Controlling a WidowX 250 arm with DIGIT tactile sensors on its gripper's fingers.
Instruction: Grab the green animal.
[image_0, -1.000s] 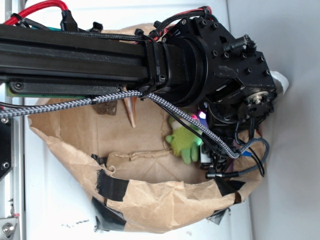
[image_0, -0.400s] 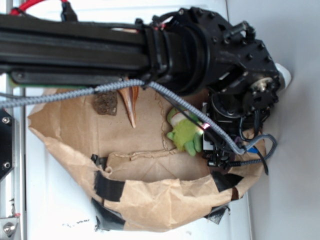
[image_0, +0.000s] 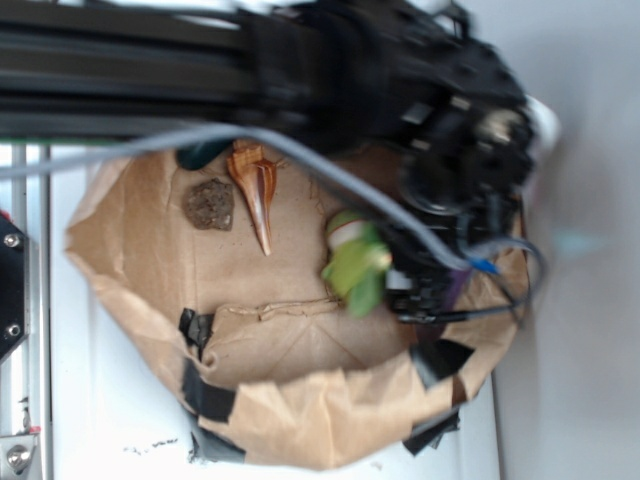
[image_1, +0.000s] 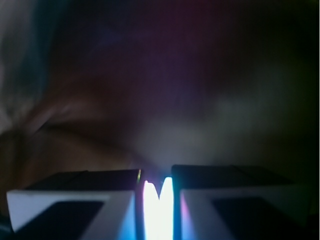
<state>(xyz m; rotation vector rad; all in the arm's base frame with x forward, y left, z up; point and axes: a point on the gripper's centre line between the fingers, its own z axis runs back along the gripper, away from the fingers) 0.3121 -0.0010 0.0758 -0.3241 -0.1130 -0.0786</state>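
The green animal (image_0: 355, 265), a lime-green fuzzy toy with a white-and-red head, hangs blurred over the right part of the brown paper bag (image_0: 150, 260). My gripper (image_0: 397, 283) sits right beside it on its right, and the toy appears pinched at that side. In the wrist view the two fingers (image_1: 100, 192) stand close together, with only a narrow overexposed bright strip between them at my gripper (image_1: 156, 176). The toy's colour cannot be made out there. The rest of the wrist view is dark and blurred.
Inside the bag lie a brown rock (image_0: 209, 204), a pointed orange-brown cone (image_0: 258, 200) and a dark green object (image_0: 203, 155) half under the arm. Black tape (image_0: 207, 395) patches the bag's near wall. The arm's black body (image_0: 300, 70) covers the bag's far side.
The arm has risen toward the camera and blurred. The green animal has shifted left with the gripper and looks off the bag floor. The rock and cone are now uncovered.
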